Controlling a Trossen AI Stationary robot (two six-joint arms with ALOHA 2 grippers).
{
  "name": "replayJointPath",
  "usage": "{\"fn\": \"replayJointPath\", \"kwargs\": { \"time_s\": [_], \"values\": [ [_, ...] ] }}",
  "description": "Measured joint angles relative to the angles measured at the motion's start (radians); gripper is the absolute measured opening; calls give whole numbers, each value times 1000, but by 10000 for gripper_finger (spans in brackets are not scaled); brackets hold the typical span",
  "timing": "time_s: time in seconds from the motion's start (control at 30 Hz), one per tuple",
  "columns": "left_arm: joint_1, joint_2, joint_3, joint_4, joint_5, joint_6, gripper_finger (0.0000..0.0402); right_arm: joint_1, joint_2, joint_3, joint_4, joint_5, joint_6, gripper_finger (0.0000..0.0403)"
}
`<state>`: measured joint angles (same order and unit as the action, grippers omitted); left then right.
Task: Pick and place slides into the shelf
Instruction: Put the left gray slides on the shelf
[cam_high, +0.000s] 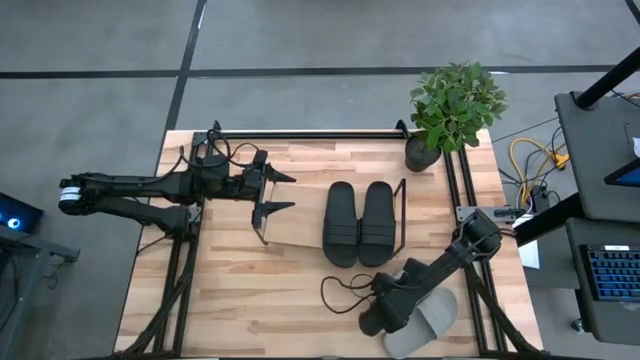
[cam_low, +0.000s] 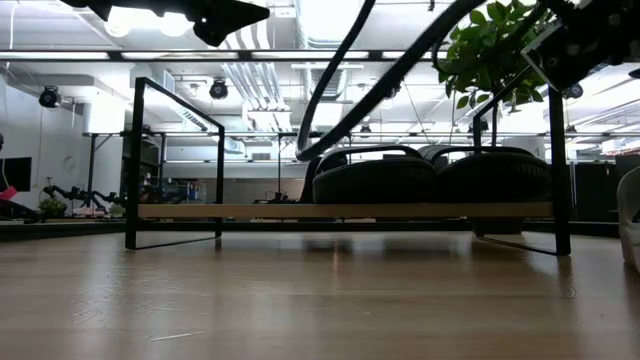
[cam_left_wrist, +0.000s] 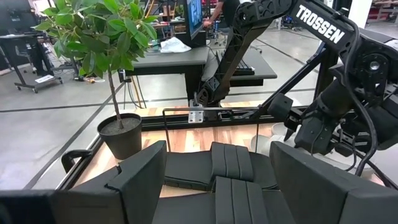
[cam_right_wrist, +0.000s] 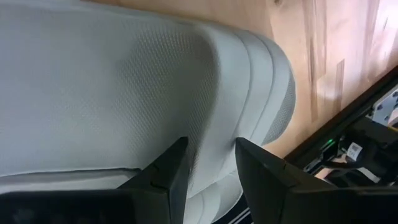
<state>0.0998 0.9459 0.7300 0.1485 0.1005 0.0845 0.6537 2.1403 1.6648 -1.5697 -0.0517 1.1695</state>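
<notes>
The shelf stands mid-table, a light wood board between thin black wire end frames. The black pair of slides lies side by side on its right half and shows on the board in the low view and the left wrist view. My left gripper is open and hovers above the shelf's left end, touching nothing. My right gripper is low near the table's near right corner, part open at a light grey slide that lies on the table. That grey slide fills the right wrist view. My right gripper is about to grip the light grey slide by its broad strap, whose edge runs between the two fingers. It comes slanting down from the table's right side. The slide still lies flat on the table. How far back the strap reaches does not show.
A potted plant stands at the far right corner, beside the shelf's right end. A black rail frame runs along the far edge and down both sides. A dark cable loops in the air near my right arm. Bare wood lies left of the shelf.
</notes>
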Motion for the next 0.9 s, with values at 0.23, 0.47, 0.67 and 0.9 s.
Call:
{"fn": "replayJointPath", "kwargs": {
  "time_s": [0.23,0.47,0.67,0.9],
  "values": [
    [0,0,0,0,0,0,270,0,0,-28,1,4,-8,122],
    [0,0,0,0,0,0,270,0,1,-76,-2,5,38,81],
    [0,0,0,0,0,0,270,0,1,-60,-8,4,34,16],
    [0,0,0,0,0,0,270,0,-19,-34,-1,2,41,12]
  ]
}}
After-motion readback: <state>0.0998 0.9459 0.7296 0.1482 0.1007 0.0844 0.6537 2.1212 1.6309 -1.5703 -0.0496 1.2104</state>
